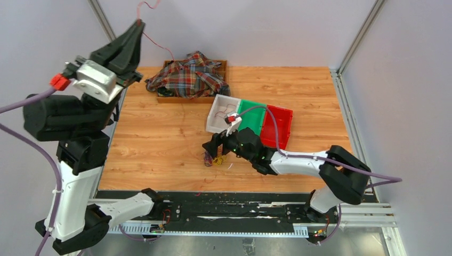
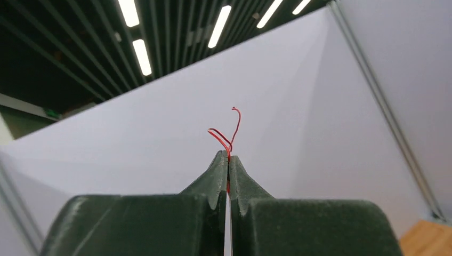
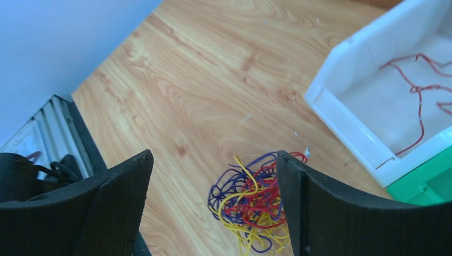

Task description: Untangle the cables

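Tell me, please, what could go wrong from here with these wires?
1. The left jaws, shut and raised high, pinch only the thin red wire; it might slip out, or its trailing part might catch on the plaid cloth.
2. The right jaws stand open, aimed at the wire tangle; closing there could grab several colours together and tighten the knots.
3. The white bin is close beside; the right arm might bump it.
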Controlling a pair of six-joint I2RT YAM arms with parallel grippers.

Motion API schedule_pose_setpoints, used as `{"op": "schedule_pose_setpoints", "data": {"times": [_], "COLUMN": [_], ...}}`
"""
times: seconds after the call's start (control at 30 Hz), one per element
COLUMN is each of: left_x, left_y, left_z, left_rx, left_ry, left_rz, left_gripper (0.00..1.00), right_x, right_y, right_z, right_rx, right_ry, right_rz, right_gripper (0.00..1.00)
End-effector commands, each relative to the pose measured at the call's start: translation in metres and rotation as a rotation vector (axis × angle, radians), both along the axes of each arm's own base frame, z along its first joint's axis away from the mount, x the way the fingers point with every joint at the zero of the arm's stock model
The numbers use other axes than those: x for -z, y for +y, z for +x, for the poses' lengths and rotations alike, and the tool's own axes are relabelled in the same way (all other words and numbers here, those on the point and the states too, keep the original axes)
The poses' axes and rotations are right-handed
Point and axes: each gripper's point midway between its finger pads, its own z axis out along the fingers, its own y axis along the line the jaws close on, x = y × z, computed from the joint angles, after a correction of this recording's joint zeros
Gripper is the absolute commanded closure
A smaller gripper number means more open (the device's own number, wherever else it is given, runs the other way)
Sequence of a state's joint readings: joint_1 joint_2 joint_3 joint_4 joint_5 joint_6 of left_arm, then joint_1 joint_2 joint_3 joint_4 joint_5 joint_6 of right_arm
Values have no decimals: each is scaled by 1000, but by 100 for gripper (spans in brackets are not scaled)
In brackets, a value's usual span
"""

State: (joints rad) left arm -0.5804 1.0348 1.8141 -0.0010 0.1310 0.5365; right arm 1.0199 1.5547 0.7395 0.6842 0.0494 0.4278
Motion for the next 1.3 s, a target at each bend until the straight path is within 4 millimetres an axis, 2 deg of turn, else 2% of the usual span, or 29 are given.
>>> {"op": "schedule_pose_setpoints", "data": {"times": [0.0, 0.07, 0.2, 0.37, 0.5, 0.67, 0.8, 0.93, 1.07, 1.27], "left_x": [36, 53, 75, 95, 104, 99, 98, 113, 129, 144], "left_y": [-25, -36, -51, -63, -69, -68, -67, -74, -80, -86], "left_z": [0, 4, 15, 30, 44, 55, 64, 77, 92, 121], "left_rx": [148, 196, 254, 272, 260, 229, 195, 170, 135, 61], "left_ry": [132, 195, 295, 361, 383, 360, 342, 348, 353, 357], "left_rz": [48, 71, 79, 89, 81, 50, 37, 83, 117, 132], "left_gripper": [100, 99, 100, 100, 100, 100, 100, 100, 100, 100], "right_x": [-37, -60, -91, -108, -103, -92, -83, -71, -60, -56], "right_y": [4, 8, 7, -8, -27, -60, -93, -128, -151, -166], "right_z": [-12, -11, -6, 5, 20, 46, 65, 81, 88, 91], "right_rx": [-66, -79, -66, 5, 85, 244, 396, 550, 619, 645], "right_ry": [-68, -105, -154, -181, -175, -143, -121, -85, -26, -13], "right_rz": [18, 47, 66, 87, 62, -2, -59, -153, -171, -146], "right_gripper": [16, 16, 16, 16, 16, 15, 14, 14, 15, 16]}}
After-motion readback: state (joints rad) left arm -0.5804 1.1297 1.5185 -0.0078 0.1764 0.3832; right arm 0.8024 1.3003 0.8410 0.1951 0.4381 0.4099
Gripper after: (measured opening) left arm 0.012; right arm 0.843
